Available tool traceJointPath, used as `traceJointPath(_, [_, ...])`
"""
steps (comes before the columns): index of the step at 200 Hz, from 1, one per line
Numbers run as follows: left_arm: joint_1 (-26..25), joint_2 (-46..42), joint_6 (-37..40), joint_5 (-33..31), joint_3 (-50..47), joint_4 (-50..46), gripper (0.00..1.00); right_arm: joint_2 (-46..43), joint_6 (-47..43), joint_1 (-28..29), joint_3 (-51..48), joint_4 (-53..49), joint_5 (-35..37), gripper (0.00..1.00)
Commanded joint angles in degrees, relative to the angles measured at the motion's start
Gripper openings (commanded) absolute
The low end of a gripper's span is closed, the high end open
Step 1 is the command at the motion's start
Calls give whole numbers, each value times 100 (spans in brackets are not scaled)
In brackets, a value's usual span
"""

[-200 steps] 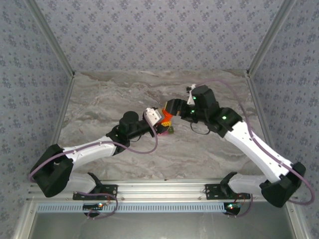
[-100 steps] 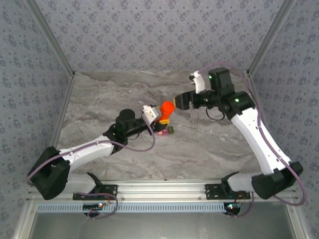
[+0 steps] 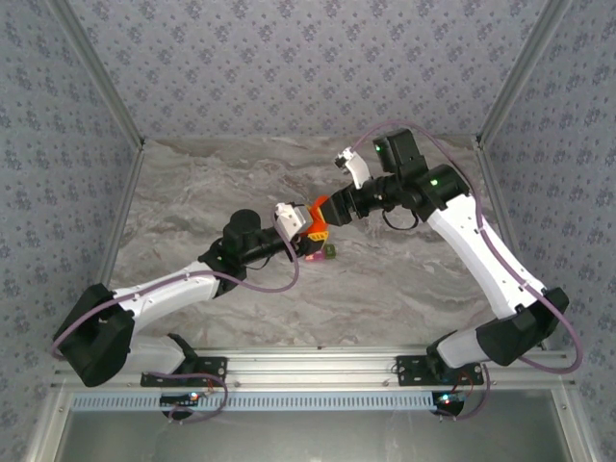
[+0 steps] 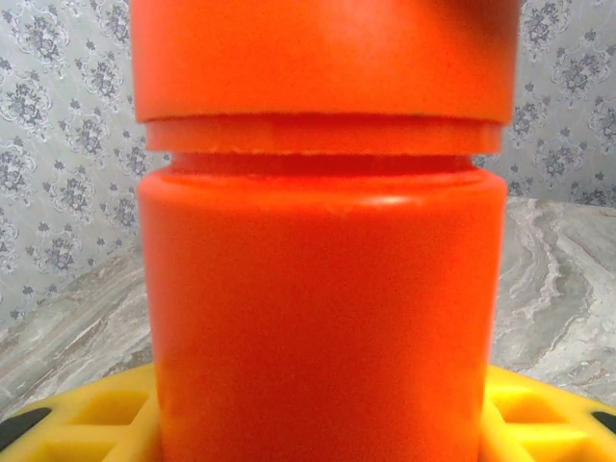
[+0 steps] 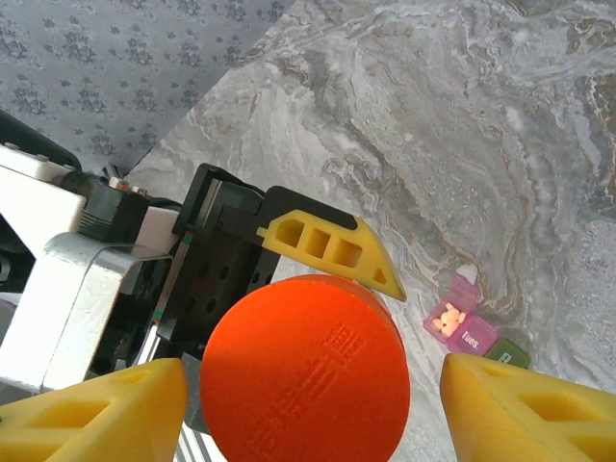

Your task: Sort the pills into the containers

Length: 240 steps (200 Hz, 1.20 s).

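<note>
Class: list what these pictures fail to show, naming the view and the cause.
- Inside of the orange bottle: left wrist view, solid wall, cap on.
- Green container: right wrist view, partly behind the right finger.
- Contents of the pink container: right wrist view, too small to tell.

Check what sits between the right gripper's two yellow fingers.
The orange bottle, cap toward the camera, sits between the fingers of the right gripper in the right wrist view; the jaws stand open around it.
</note>
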Motion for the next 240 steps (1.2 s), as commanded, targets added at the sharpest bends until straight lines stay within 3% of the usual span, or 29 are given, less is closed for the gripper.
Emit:
traceJointPath(1, [29,-102,-73,140,230,178,0,59,-129,51,144,-171,-55,72])
traceJointPath(24, [24,-85,-82,133,225,195,0,116,-112,89,177,-220,20,70])
traceJointPath(60, [25,-76,-97,126,226,222,0,163,234,169,173,-164,279,47])
traceJointPath(77, [23,-76,-96,87,230,248,0,178,852,317,133,-154,877,40])
traceJointPath(96, [30,-76,-99,2,223,289,0,30,2264,679,-213,101,2084,39])
traceJointPath(112, [25,-80,-111,-102,181,382,0,-295,3489,996,-901,877,2639,41])
traceJointPath(129, [27,-86,-124,-182,143,465,0,-552,4615,1146,-1628,2078,2498,43])
traceJointPath(145, [38,-89,-116,-205,135,424,0,-621,4899,1148,-1796,2585,2347,48])
traceJointPath(163, [40,-98,-117,-233,108,423,0,-870,4670,1137,-1678,2234,2344,70])
traceJointPath(191, [65,-85,-118,-183,103,371,0,-1703,3845,531,-1605,1676,2066,83])
traceJointPath(217, [74,-96,-92,-76,150,275,0,-1824,2821,-329,-1397,1674,922,81])
traceJointPath(240, [83,-132,-87,-4,167,190,0,-1335,1369,-314,-786,1072,539,79])
